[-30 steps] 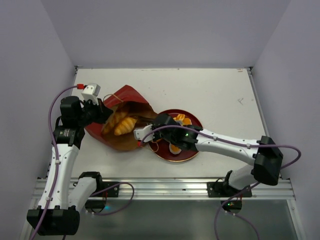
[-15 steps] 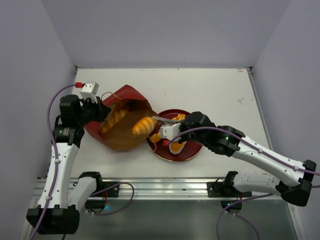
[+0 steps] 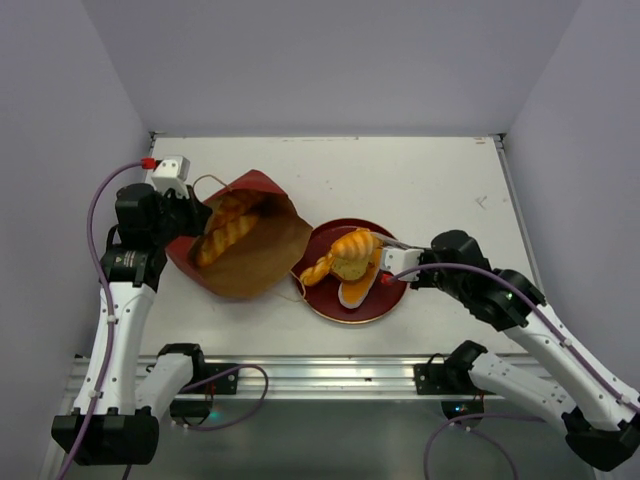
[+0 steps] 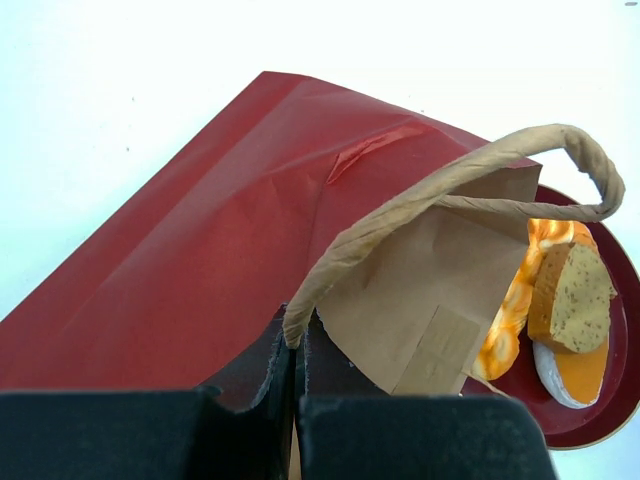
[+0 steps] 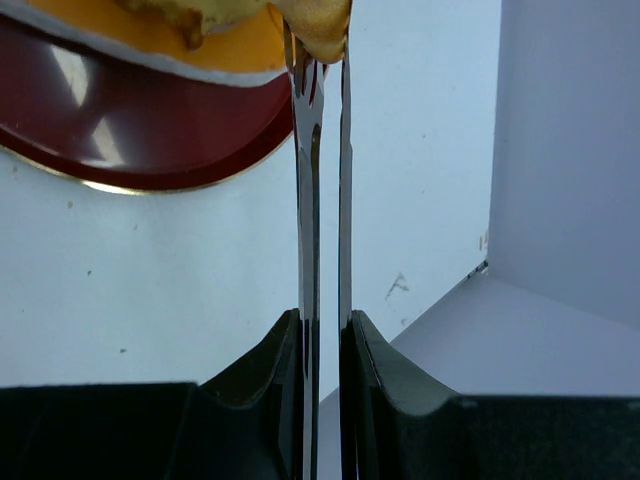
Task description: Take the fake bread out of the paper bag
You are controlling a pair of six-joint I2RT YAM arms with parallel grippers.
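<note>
Fake bread (image 3: 352, 255) in tongs (image 5: 304, 180) over plate (image 3: 330, 305) beside bag (image 3: 255, 260)

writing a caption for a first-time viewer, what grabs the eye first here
The dark red paper bag lies open at left centre, its rim pinched by the left pincer, two golden loaves inside. Beside it, the right pincer grips metal tongs clamping a ridged loaf at a dark red plate piled with bread.

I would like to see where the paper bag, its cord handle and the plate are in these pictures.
paper bag (image 4: 190, 260): left wrist view, dark-red outer side.
cord handle (image 4: 420, 205): left wrist view, upper strand.
plate (image 3: 350, 315): top view, bare near rim.
</note>
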